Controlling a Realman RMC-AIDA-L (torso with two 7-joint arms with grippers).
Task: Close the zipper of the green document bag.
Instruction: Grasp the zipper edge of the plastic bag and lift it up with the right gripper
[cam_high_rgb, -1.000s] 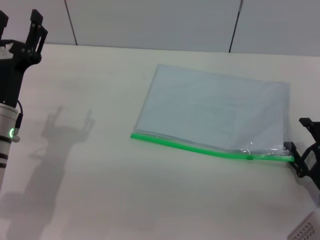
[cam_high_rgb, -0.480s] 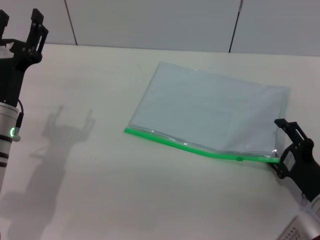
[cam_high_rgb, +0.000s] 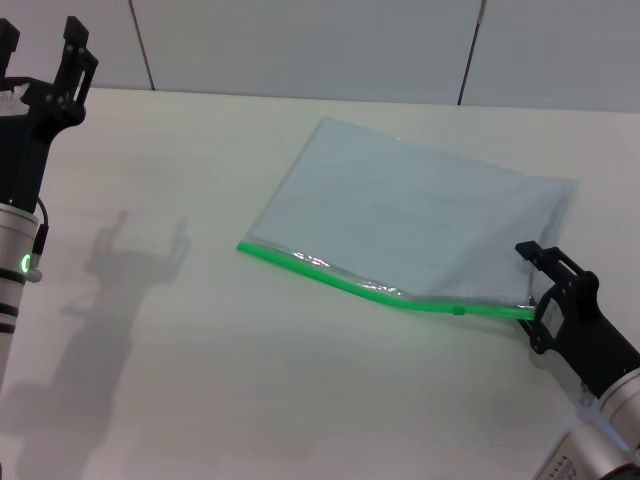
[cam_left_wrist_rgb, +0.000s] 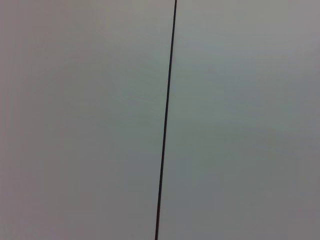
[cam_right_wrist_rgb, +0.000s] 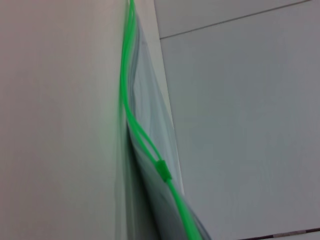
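Observation:
The green document bag (cam_high_rgb: 410, 215) lies flat on the white table, a translucent pale sheet-size pouch. Its zipper (cam_high_rgb: 340, 280) is the bright green strip along the near edge, with the small slider (cam_high_rgb: 458, 309) close to the right end. In the right wrist view the zipper (cam_right_wrist_rgb: 129, 107) splits into two strands beyond the slider (cam_right_wrist_rgb: 162, 170). My right gripper (cam_high_rgb: 540, 300) is at the bag's right zipper end, fingers apart, with that corner between them. My left gripper (cam_high_rgb: 40, 45) is raised at the far left, open and holding nothing.
The table (cam_high_rgb: 200, 380) ends at a grey wall behind. The left wrist view shows only a wall panel seam (cam_left_wrist_rgb: 165, 125). A white ribbed part of my right arm shows at the bottom right corner.
My right gripper has moved left and inward along the near edge. The bag's zipper end moved left with it, the bag turned slightly and its green edge bowed. The left arm has not moved.

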